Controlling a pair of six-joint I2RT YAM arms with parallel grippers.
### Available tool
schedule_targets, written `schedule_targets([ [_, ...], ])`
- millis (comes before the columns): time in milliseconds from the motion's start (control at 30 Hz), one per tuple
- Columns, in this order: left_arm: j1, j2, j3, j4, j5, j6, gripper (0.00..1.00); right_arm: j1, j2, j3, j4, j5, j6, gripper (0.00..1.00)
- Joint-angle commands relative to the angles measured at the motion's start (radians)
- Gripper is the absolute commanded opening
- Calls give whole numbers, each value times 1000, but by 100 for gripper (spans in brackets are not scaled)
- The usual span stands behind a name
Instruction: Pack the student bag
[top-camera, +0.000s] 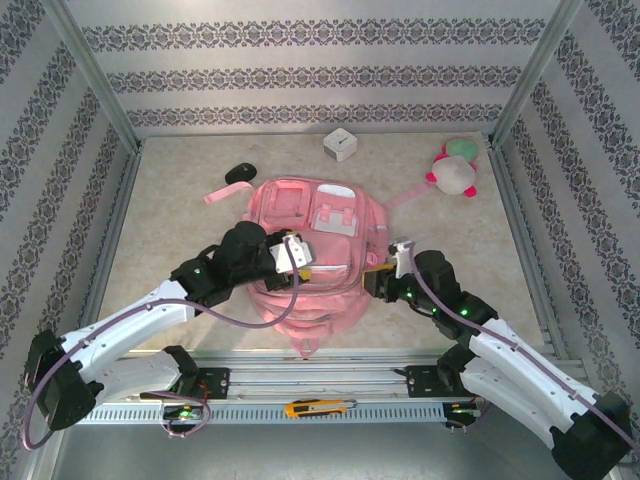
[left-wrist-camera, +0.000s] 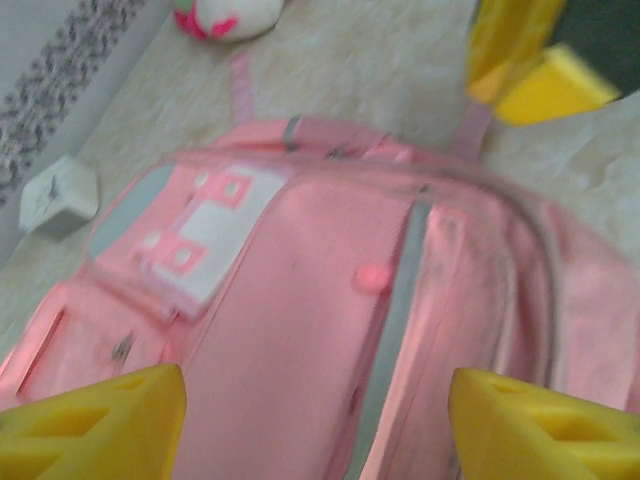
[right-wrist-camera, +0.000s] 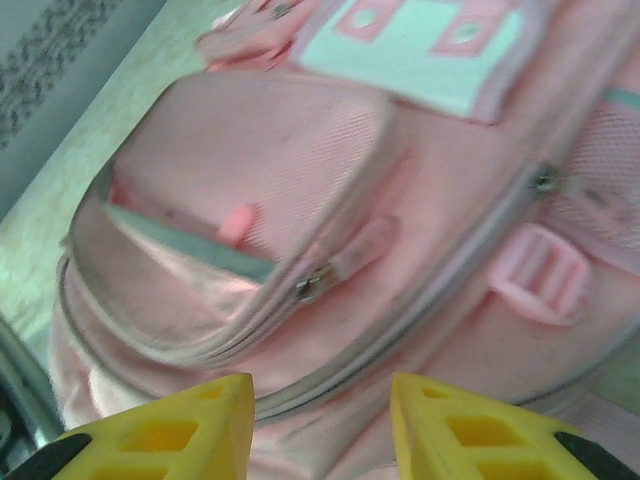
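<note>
The student bag (top-camera: 310, 250) is a large pink backpack lying flat in the middle of the table, front pockets up. My left gripper (top-camera: 298, 262) hovers over its near left part. In the left wrist view its yellow fingers (left-wrist-camera: 100, 425) stand wide apart, open, with only pink bag fabric (left-wrist-camera: 300, 330) below them. My right gripper (top-camera: 378, 275) sits at the bag's near right edge. It is open in the right wrist view (right-wrist-camera: 320, 430), above a grey zip line. A front pocket (right-wrist-camera: 230, 200) gapes, and its zip pull (right-wrist-camera: 345, 260) is free.
A pink-and-white plush toy (top-camera: 455, 170) lies at the back right. A white cube (top-camera: 341, 144) stands at the back wall. A small black object (top-camera: 240, 173) with a pink strap lies at the back left. A yellow utility knife (top-camera: 320, 407) rests on the near rail.
</note>
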Motion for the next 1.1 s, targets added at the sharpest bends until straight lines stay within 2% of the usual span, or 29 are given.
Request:
schedule_targets([
  [0,17,-28,-41,-118,-29,67,69,87,29,34,21,67,-164,40],
  [100,17,-19,-61,-144,7,138,70,181,64,43,21,135,-332,40],
  [167,17,5,-62,-132,5,129,70,225,95,48,28,148,-454,40],
  [333,17,40,-87,-18,19,145,70,253,184,71,39,129,-629,41],
  [533,10,131,-55,10,42,184,71,253,250,77,84,102,-690,41],
  [800,2,211,-50,95,-5,198,71,253,241,60,113,105,-693,41],
  [933,3,197,-50,122,19,149,48,241,192,38,121,113,-669,42],
  [1000,8,172,-62,143,57,118,27,206,146,18,141,82,-629,43],
  [1067,18,151,-77,164,79,81,12,144,86,-10,169,5,-588,44],
])
